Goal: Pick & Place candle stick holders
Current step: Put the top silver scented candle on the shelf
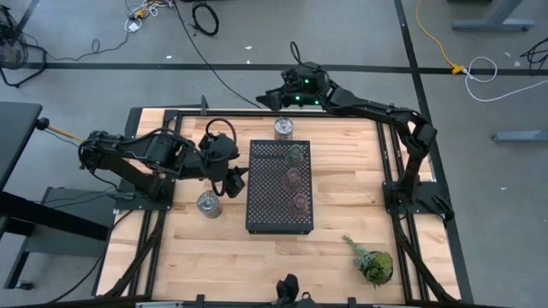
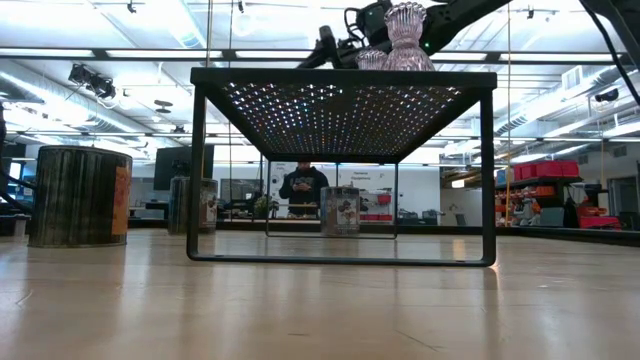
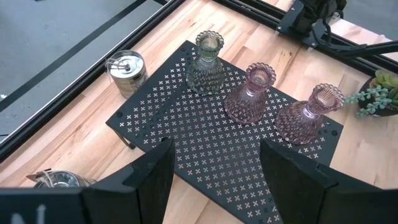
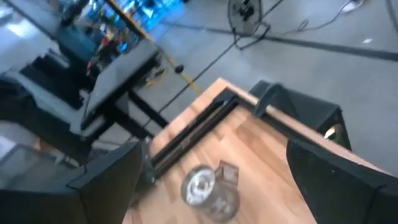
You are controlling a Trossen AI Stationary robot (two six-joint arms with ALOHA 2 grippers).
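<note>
Tray (image 3: 186, 143) holds three glass holders (image 3: 250, 93) – metal ones (image 1: 208, 204) on bench (image 1: 342, 257); left fingers (image 3: 214, 177) apart, empty; right fingers (image 4: 211, 171) wide; person (image 2: 303, 187) probably standing behind.

A matt black perforated metal tray (image 3: 205, 155) stands on a pale wooden counter (image 3: 93, 134) with visible grain and a soft sheen. Beyond the left tool (image 3: 214, 180), whose dark fingers (image 3: 152, 177) look like matt plastic, three ribbed glass candle stick holders catch the light: one pale green (image 3: 206, 62), two pinkish (image 3: 250, 93) (image 3: 311, 115). Beside the tray, a silvery metal holder (image 3: 126, 73) shows a brushed, shiny finish. Ahead of the right tool (image 4: 211, 180), another silvery holder (image 4: 208, 190) gleams on the wood. Black metal rails (image 1: 163, 115) frame the counter.
</note>
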